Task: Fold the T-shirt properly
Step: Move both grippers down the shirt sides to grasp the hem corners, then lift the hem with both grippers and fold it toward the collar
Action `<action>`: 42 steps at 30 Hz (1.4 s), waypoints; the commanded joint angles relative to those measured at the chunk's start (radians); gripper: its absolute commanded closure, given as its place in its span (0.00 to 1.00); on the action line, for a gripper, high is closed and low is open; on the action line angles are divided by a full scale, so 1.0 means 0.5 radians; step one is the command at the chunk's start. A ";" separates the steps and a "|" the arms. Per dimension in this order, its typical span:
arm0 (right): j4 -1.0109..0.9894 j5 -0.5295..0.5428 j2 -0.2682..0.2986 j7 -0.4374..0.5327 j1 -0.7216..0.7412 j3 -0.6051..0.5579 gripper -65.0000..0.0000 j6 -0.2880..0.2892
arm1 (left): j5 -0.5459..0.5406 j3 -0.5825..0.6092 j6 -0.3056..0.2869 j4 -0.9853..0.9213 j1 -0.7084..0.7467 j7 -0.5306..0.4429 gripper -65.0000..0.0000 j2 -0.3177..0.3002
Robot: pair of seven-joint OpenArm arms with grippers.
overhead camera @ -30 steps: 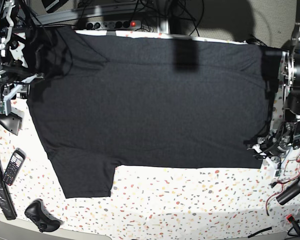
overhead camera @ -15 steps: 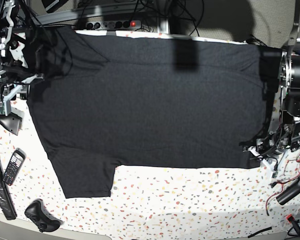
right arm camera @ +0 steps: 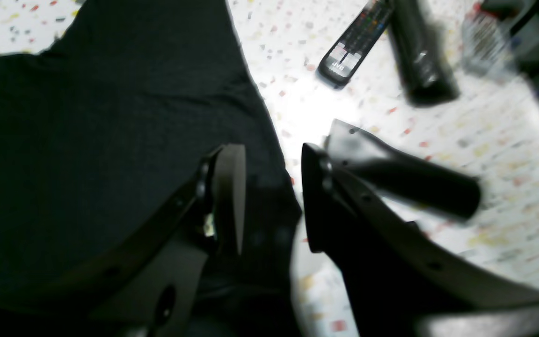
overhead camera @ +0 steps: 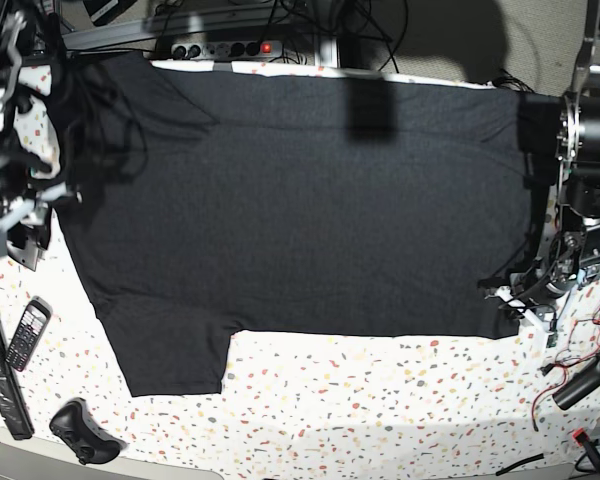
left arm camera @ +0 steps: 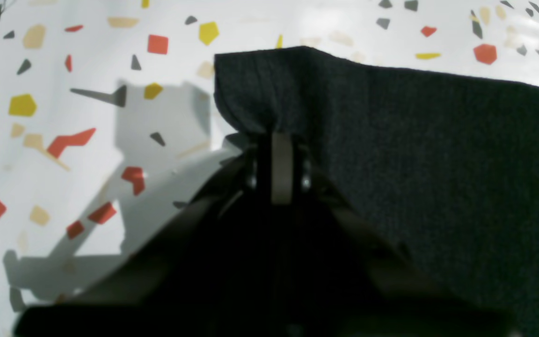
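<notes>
Left wrist view shows my left end effector (left arm camera: 281, 140) pinched on the T-shirt (overhead camera: 300, 200) hem corner near the table (overhead camera: 380, 400) edge. My right end effector (right arm camera: 269, 196) gapes over the sleeve edge, empty. I judge it must close next, before lifting.

T-shirt (overhead camera: 300, 210) spread flat across the table (overhead camera: 380, 400), left gripper (left arm camera: 276, 140) at its near right corner, right gripper (right arm camera: 269, 196) over its left edge, remote control left of the sleeve
</notes>
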 commanded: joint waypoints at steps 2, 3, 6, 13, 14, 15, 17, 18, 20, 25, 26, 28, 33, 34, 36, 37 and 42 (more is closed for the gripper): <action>-0.063 0.073 0.034 0.021 0.082 0.012 0.69 0.006 | 0.031 0.002 0.000 0.031 -0.027 0.082 1.00 -0.011; -0.107 0.095 0.035 0.024 0.107 0.012 0.69 0.008 | 0.031 0.002 0.000 0.044 -0.027 0.082 1.00 -0.012; -0.224 0.095 0.040 0.042 0.188 0.012 0.69 0.018 | 0.031 0.002 0.000 0.064 -0.027 0.086 1.00 -0.015; -0.745 0.295 0.172 -0.073 0.556 -0.053 0.69 0.288 | 0.031 0.002 0.000 0.068 -0.027 0.110 1.00 -0.015; -0.831 0.295 0.192 -0.074 0.625 -0.070 0.69 0.296 | 0.031 0.002 0.000 0.068 -0.027 0.116 1.00 -0.015; -0.920 0.295 0.218 -0.073 0.695 -0.095 0.67 0.297 | 0.031 0.002 0.000 0.068 -0.026 0.118 1.00 -0.015; -1.112 0.294 0.278 -0.073 0.848 -0.164 0.61 0.296 | 0.031 0.002 -0.001 0.068 -0.021 0.127 1.00 -0.015; -1.216 0.295 0.314 -0.074 0.927 -0.212 0.61 0.297 | 0.031 0.002 0.000 0.068 -0.020 0.133 1.00 -0.014; -1.434 0.295 0.382 -0.078 1.102 -0.339 0.61 0.297 | 0.032 0.002 0.000 0.068 -0.017 0.133 1.00 -0.010; -2.004 0.296 0.436 -0.156 1.627 -0.689 0.61 0.298 | 0.032 0.002 0.000 0.068 -0.017 0.130 1.00 -0.003; -2.121 0.296 0.432 -0.176 1.737 -0.760 0.61 0.298 | 0.032 0.002 0.000 0.068 -0.017 0.131 1.00 -0.005; -2.359 0.296 0.418 -0.226 1.939 -0.907 0.61 0.300 | 0.034 0.002 0.000 0.068 -0.016 0.132 1.00 -0.006; -2.838 0.278 0.340 -0.266 2.289 -1.202 0.61 0.367 | 0.107 0.002 0.000 0.068 -0.017 0.130 1.00 -0.007; -2.911 0.256 0.317 -0.258 2.329 -1.244 0.61 0.367 | 0.106 0.002 0.000 0.068 -0.017 0.130 1.00 -0.006; -3.037 0.178 0.262 -0.185 2.382 -1.305 0.61 0.367 | 0.105 0.002 0.000 0.068 -0.017 0.122 1.00 -0.005; -3.087 0.138 0.238 -0.140 2.390 -1.324 0.61 0.365 | 0.105 0.002 0.000 0.068 -0.017 0.121 1.00 -0.005; -3.277 -0.047 0.139 0.009 2.390 -1.333 0.61 0.346 | 0.106 0.002 0.000 0.068 -0.017 0.124 1.00 -0.005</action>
